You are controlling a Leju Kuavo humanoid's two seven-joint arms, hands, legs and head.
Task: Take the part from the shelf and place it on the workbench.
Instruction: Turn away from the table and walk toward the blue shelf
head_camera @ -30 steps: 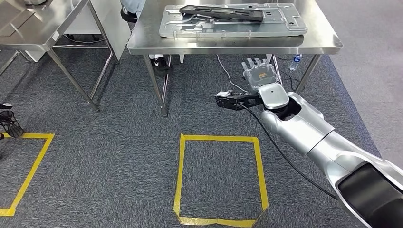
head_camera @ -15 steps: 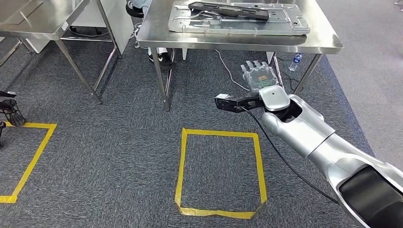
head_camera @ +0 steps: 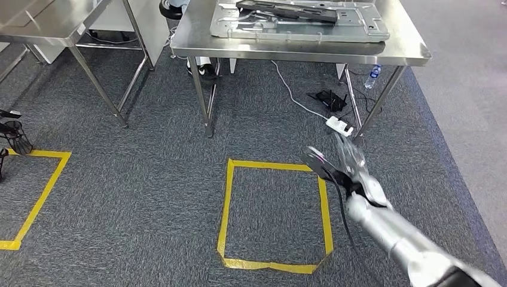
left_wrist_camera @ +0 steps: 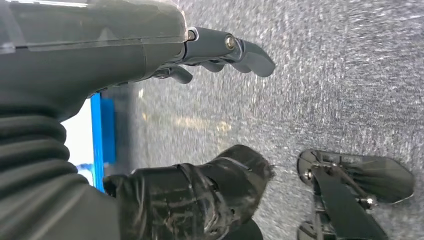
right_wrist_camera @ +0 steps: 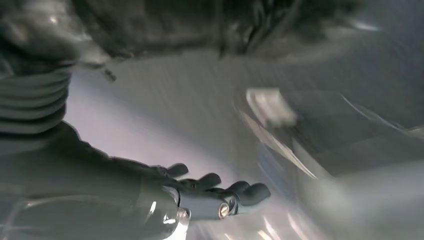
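Head view: the part (head_camera: 287,10), a long dark bar, lies on a grey metal plate (head_camera: 359,27) at the far side of the steel workbench (head_camera: 299,52), across the carpet from the robot. The right hand (head_camera: 350,161) is low over the grey carpet, near the right edge of the yellow tape square (head_camera: 275,215) on the floor, well apart from the part and below the workbench top. It holds nothing. In the right wrist view the picture is blurred by motion, but the right hand (right_wrist_camera: 200,200) shows its fingers (right_wrist_camera: 250,192) extended side by side with nothing between them.

Left wrist view: the left hand (left_wrist_camera: 200,100) hangs over the carpet, thumb and fingers (left_wrist_camera: 250,52) spread apart, with nothing in its grasp.

Under the workbench lie a white power strip (head_camera: 339,125) with its cable, a dark adapter (head_camera: 327,97), and a water bottle (head_camera: 373,76) beside the far right leg. A second steel table (head_camera: 54,27) stands to the left.

Change from the earlier frames: one second ago the right hand was raised in front of the workbench edge with the arm stretched forward. It has since dropped and drawn back toward the robot, so that the power strip and adapter it hid are exposed. The part rests as before on the plate.
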